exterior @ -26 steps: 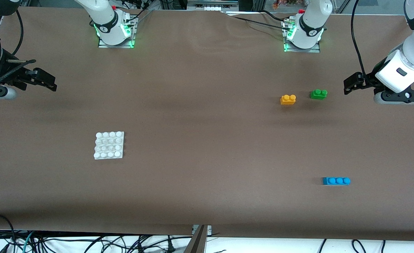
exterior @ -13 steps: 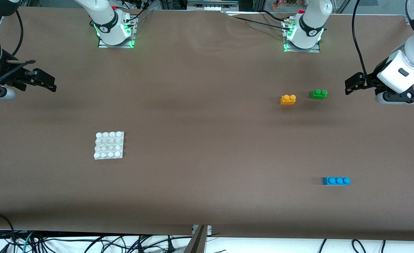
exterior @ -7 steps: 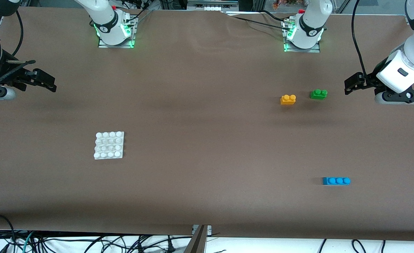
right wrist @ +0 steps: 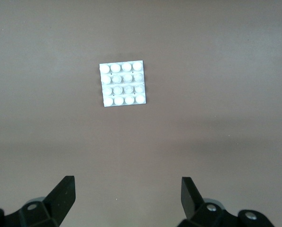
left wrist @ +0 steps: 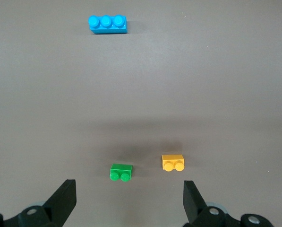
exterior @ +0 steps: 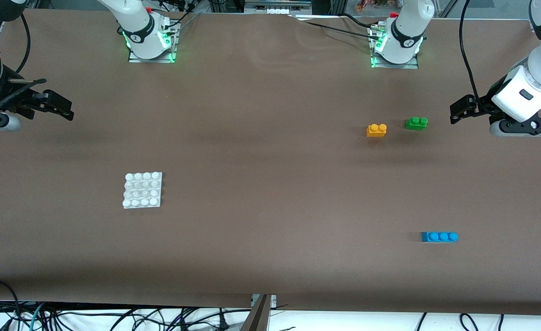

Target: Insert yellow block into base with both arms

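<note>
- Toward the left arm's end of the table, the yellow block [exterior: 376,130] sits upright on the brown surface, studs up, just beside the green brick [exterior: 416,123] but not touching it.
- The base [exterior: 143,190] lies flat toward the right arm's end, well apart from the block and nearer to the front camera.
- The blue brick [exterior: 439,236] lies nearer to the front camera than the other two bricks.
- The left gripper [exterior: 458,111] hangs in the air over the table edge at its own end, fingers spread wide, holding nothing.
- The right gripper [exterior: 61,107] hangs over the table edge at its end, also wide open and empty; this arm waits.
- The task looks to be at its very start: nothing is grasped, and the block is not on the base.
- The next move probably calls for the left gripper to travel over the block and descend with one finger on each side of it, keeping clear of the green brick.
- The left wrist view shows all three bricks and both spread fingertips [left wrist: 62,196], but not the base.
- The right wrist view shows the base [right wrist: 123,84] alone, its stud grid clear, between open fingertips [right wrist: 191,192].
- The front view shows both gripper ends only partly, so their height above the table is hard to judge.
</note>
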